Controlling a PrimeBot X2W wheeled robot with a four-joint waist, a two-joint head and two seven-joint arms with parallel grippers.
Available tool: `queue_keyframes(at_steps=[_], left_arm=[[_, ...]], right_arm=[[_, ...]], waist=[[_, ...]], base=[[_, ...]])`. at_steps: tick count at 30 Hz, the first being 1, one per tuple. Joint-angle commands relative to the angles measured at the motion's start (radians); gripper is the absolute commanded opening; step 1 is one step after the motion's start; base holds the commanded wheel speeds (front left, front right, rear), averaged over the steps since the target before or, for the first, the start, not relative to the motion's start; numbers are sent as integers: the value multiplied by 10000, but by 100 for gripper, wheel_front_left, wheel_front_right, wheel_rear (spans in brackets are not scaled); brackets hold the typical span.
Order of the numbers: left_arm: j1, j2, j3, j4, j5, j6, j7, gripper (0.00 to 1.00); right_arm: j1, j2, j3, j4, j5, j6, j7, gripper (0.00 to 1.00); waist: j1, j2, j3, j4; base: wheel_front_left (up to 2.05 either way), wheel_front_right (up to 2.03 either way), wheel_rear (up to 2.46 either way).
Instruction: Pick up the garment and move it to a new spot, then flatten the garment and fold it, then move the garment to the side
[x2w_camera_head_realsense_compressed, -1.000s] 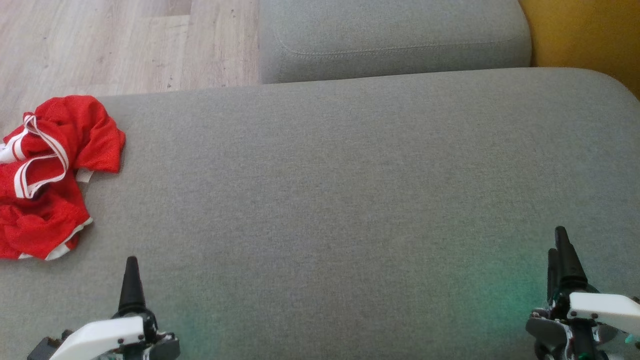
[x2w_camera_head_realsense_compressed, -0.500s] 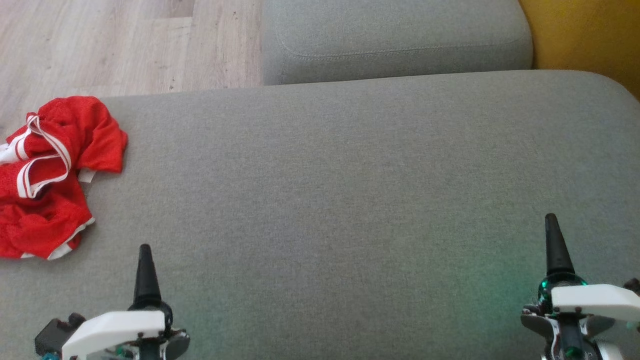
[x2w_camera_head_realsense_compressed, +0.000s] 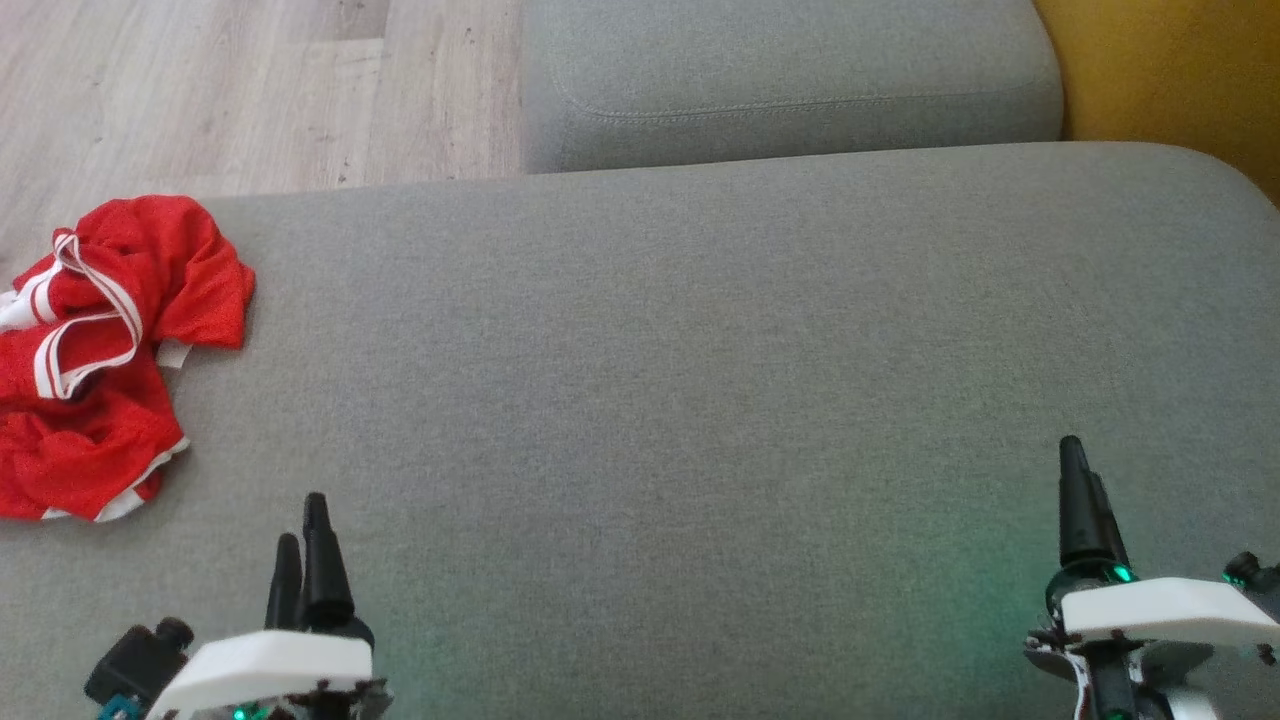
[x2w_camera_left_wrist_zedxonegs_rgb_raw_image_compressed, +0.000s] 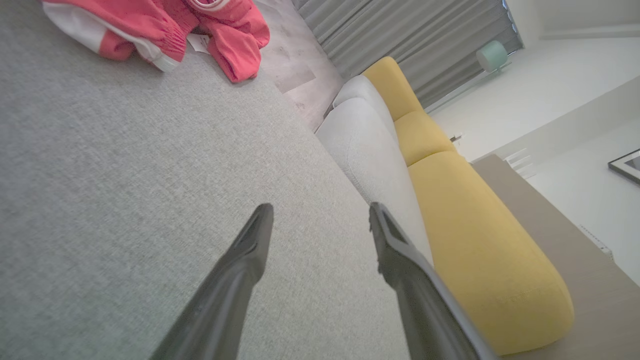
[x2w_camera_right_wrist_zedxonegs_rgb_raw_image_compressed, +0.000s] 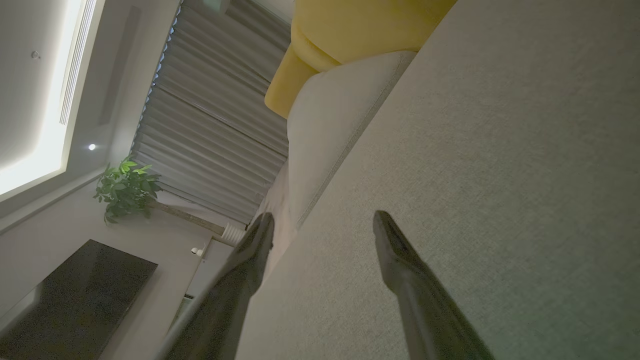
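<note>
Over at the far left edge of the big grey cushion (x2w_camera_head_realsense_compressed: 700, 330), the red mesh garment (x2w_camera_head_realsense_compressed: 110, 350) is lying in a crumpled heap, with its white striped trim showing on top. It's sitting right by the wood floor (x2w_camera_head_realsense_compressed: 200, 90). My left gripper (x2w_camera_head_realsense_compressed: 302, 525) is hovering low at the near side of the cushion, just beside the heap but not touching it. From the left wrist view its fingers are spread apart over bare grey fabric, with the garment (x2w_camera_left_wrist_zedxonegs_rgb_raw_image_compressed: 150, 25) up ahead of them. My right gripper (x2w_camera_head_realsense_compressed: 1075, 470) is hanging well away on the opposite side, and its fingers are gaping apart too, going by the right wrist view (x2w_camera_right_wrist_zedxonegs_rgb_raw_image_compressed: 324, 216). A second grey cushion (x2w_camera_head_realsense_compressed: 790, 80) is sitting behind the first, butting up against a yellow sofa (x2w_camera_left_wrist_zedxonegs_rgb_raw_image_compressed: 475, 225).
</note>
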Motion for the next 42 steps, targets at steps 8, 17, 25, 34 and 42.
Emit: queue_keyframes(at_steps=[8,17,25,34,42], left_arm=[[-21,49,-80,-346,1581,79,-322,100],[117,52,-141,-233,2784,337,-586,100],[222,55,-324,-159,3778,439,-819,100],[331,58,-469,-22,4874,535,-1083,100],[414,61,-538,132,5852,662,-1317,100]], right_arm=[[-209,-70,476,-220,-1332,21,-380,100],[-176,-75,733,-147,-2464,24,-645,100],[-135,-80,924,-164,-3450,26,-880,100],[-79,-85,1171,-77,-4630,29,-1146,100],[-60,-90,1345,110,-5622,32,-1382,100]], waist=[[0,0,-23,19],[0,0,-62,16],[0,0,-99,17],[0,0,-132,30],[0,0,-155,43]], base=[[0,0,0],[0,0,0],[0,0,0],[0,0,0],[0,0,0]])
